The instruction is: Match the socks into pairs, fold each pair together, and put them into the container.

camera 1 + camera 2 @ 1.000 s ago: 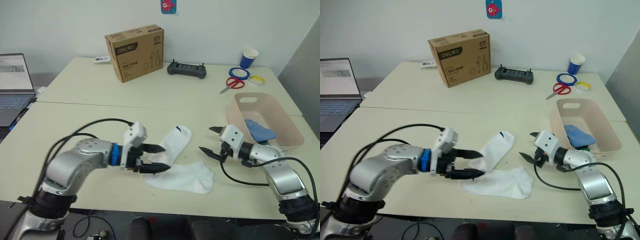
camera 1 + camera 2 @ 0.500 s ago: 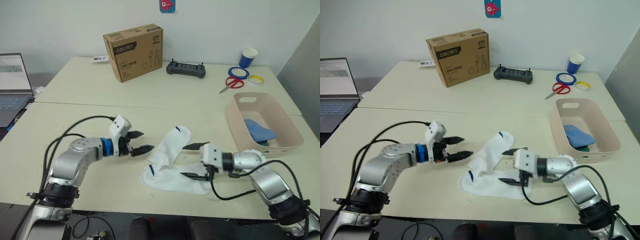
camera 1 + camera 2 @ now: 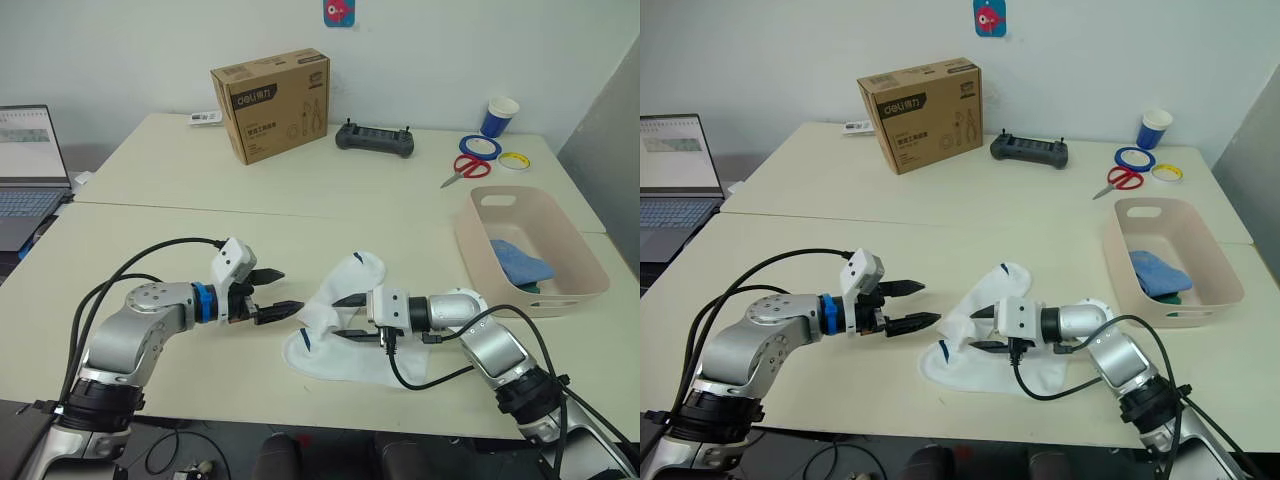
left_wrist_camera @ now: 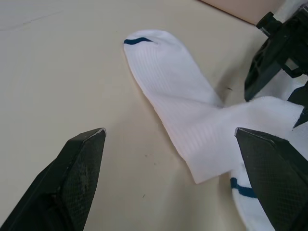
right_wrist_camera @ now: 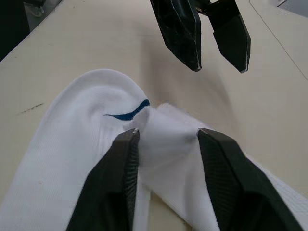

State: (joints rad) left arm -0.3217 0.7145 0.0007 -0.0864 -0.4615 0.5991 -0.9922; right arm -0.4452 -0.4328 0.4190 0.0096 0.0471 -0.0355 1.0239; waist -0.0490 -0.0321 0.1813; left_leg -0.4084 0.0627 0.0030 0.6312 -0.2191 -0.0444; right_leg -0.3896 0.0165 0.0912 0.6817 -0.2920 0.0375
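The right gripper (image 3: 345, 317) has slid left onto the white socks (image 3: 345, 345), jaws spread around a fold; the left gripper (image 3: 277, 292), spread, has backed off.

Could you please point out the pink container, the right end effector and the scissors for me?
container (image 3: 480, 252), left eye view, on its bare near-left wall.
right end effector (image 3: 343, 317), left eye view, midway between its fingertips, over the white socks.
scissors (image 3: 466, 165), left eye view, on the red handles.

Ribbed white cloth socks (image 4: 192, 120) on matt smooth table (image 3: 200, 240)
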